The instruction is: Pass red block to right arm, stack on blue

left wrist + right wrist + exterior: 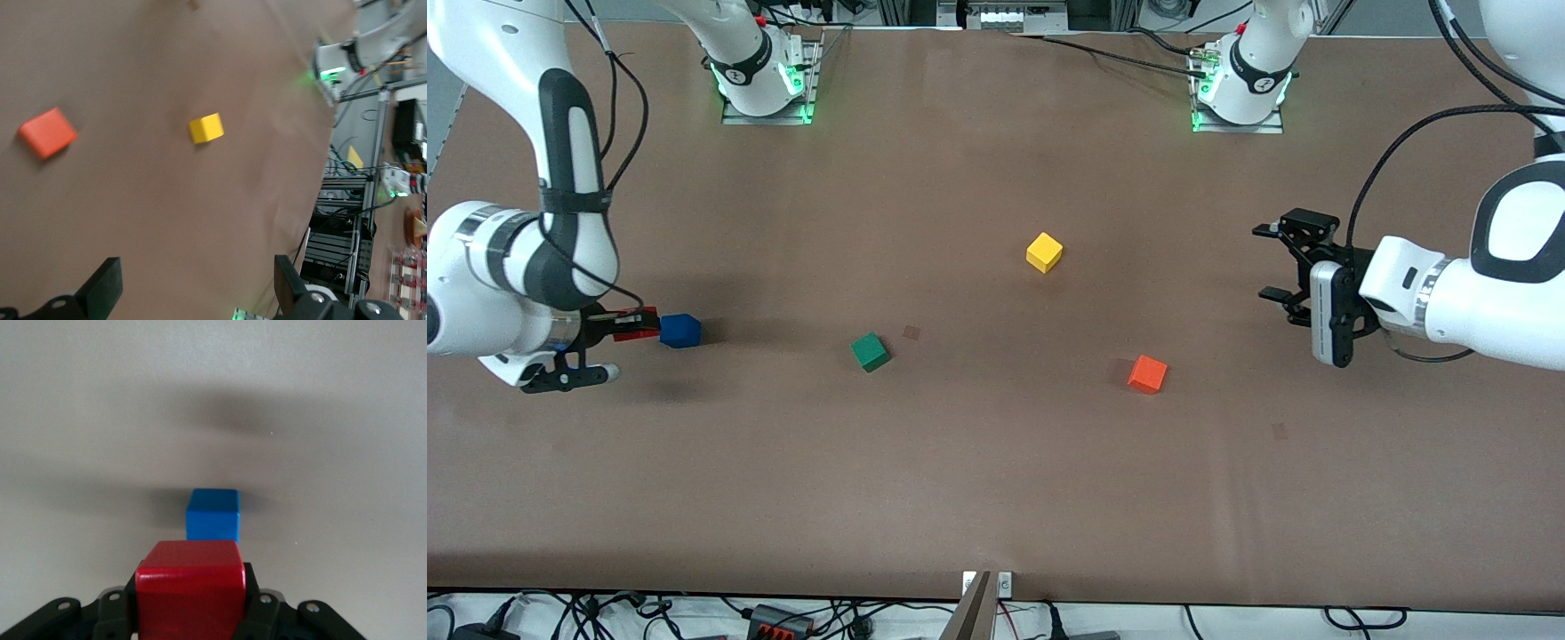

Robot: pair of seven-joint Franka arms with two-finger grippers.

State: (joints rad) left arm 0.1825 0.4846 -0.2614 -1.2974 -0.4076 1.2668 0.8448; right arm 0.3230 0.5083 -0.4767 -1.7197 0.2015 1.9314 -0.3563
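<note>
A: Where was the right end effector (624,327)?

B: Low over the bench at the right arm's end, the forearm bent down from the elbow, fingers clamped on the small pure-red matte cube (191,588).

A: And the left end effector (1282,264)?

B: Held at a tilt above the bench at the left arm's end, its black fingers (105,288) spread wide with nothing between them. That arm was moving.
</note>
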